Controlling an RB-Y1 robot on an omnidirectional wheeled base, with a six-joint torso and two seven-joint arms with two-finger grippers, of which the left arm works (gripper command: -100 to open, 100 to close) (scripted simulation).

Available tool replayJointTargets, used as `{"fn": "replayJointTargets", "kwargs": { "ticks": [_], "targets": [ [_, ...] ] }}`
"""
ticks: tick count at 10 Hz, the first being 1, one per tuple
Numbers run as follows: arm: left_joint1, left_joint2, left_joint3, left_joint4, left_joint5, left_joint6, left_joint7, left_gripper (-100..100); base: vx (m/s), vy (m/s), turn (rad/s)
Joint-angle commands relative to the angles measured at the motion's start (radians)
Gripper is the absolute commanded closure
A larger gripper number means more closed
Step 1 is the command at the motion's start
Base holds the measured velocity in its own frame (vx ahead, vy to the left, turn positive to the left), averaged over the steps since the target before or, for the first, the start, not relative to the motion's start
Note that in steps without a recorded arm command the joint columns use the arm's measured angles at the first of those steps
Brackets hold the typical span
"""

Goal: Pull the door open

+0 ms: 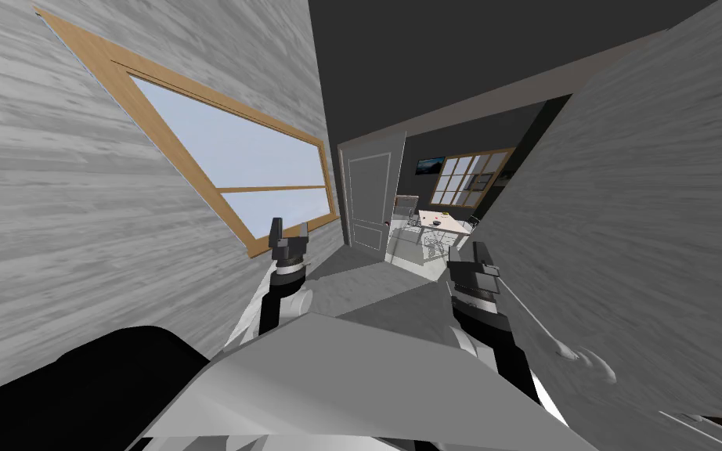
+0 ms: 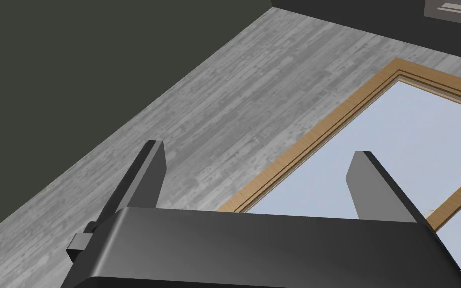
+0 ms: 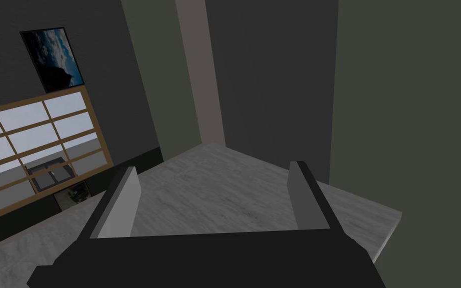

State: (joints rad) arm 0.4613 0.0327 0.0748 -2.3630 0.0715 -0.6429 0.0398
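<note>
Door, grey and panelled, stands at the far end of a narrow corridor. It is closed in its frame, and the opening beside it gives onto a further room. It is well apart from both arms.

Left wall is clad in grey wood-grain planks, and the right wall has the same finish. A large window with a tan wooden frame and one crossbar is set in the left wall and shows pale blue sky. The corridor floor is plain grey up to the door.

In the room beyond, the floor is lighter. A pale-topped table stands there carrying a few small items, too small to identify. Wire-framed chairs stand around it. A gridded window and a dark framed picture hang on the dark back wall.

Left claw is raised close beside the large window's lower frame. It is released, with the fingers spread and nothing between them. Right claw is held near the right wall and points towards the far room. It is likewise released and empty, with its fingers standing wide apart.
</note>
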Motion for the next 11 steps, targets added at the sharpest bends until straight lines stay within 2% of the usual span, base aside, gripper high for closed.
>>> {"fn": "replayJointTargets", "kwargs": {
  "ticks": [1, 5, 8, 11],
  "targets": [
    [-0.007, 0.009, 0.001, 0.034, -0.009, -0.007, -0.025, -100, 0.057, -0.044, -0.039],
    [-0.021, 0.023, 0.003, 0.097, -0.024, -0.019, -0.071, -100, 0.101, -0.042, -0.028],
    [-0.037, 0.037, 0.005, 0.169, -0.042, -0.033, -0.124, -100, 0.114, -0.053, -0.033],
    [-0.048, 0.046, 0.006, 0.221, -0.056, -0.043, -0.163, -100, 0.102, -0.043, -0.028]
  ]
}}
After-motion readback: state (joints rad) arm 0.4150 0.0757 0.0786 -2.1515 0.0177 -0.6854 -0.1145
